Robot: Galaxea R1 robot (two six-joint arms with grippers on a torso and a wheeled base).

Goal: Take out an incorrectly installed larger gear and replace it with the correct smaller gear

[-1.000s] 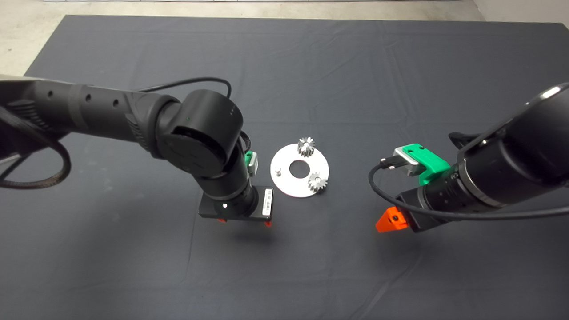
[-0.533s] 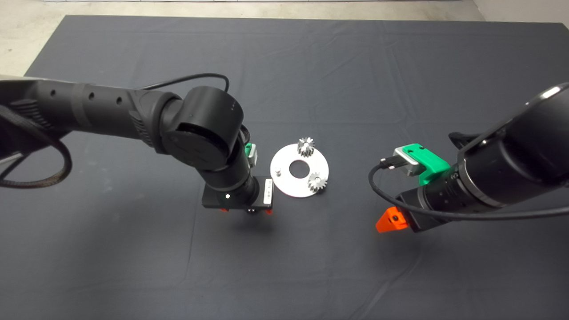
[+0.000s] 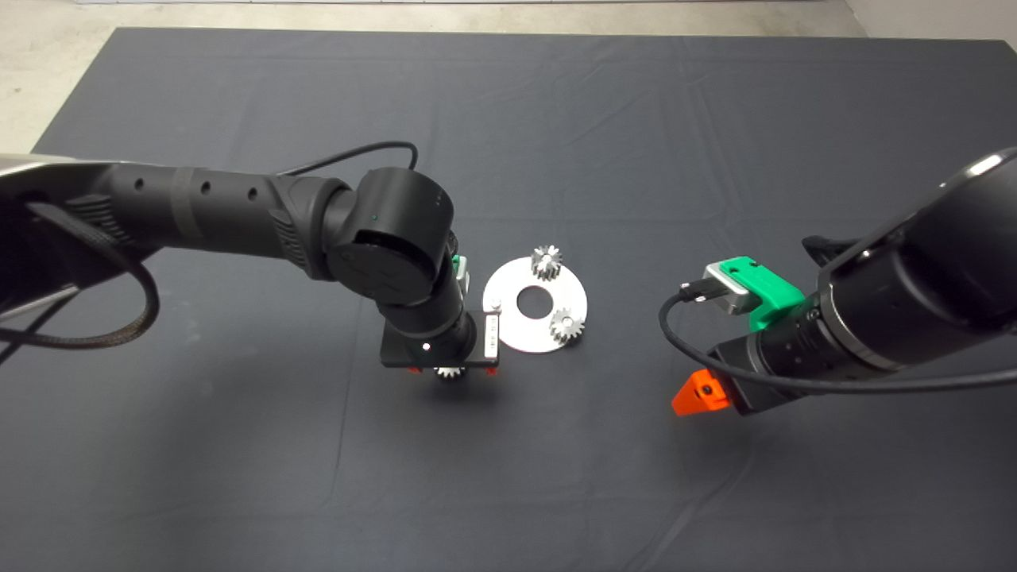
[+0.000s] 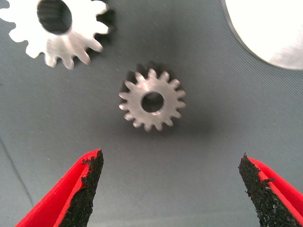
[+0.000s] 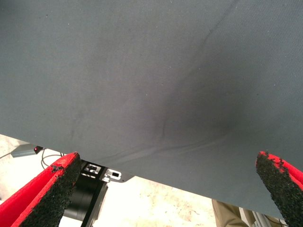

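Left tool (image 4: 170,189), red fingers spread wide and gripping nothing, hangs over the small silvery toothed gear (image 4: 152,100), which lies flat on the dark mat (image 3: 556,119) of the worktop, beside the silvery round plate (image 3: 520,327). The wider silvery spur gear (image 4: 59,28) lies close by on the mat. Two more small gears (image 3: 547,261) stand on the plate. Right tool (image 5: 165,194), also wide open and empty, waits at the mat's right.
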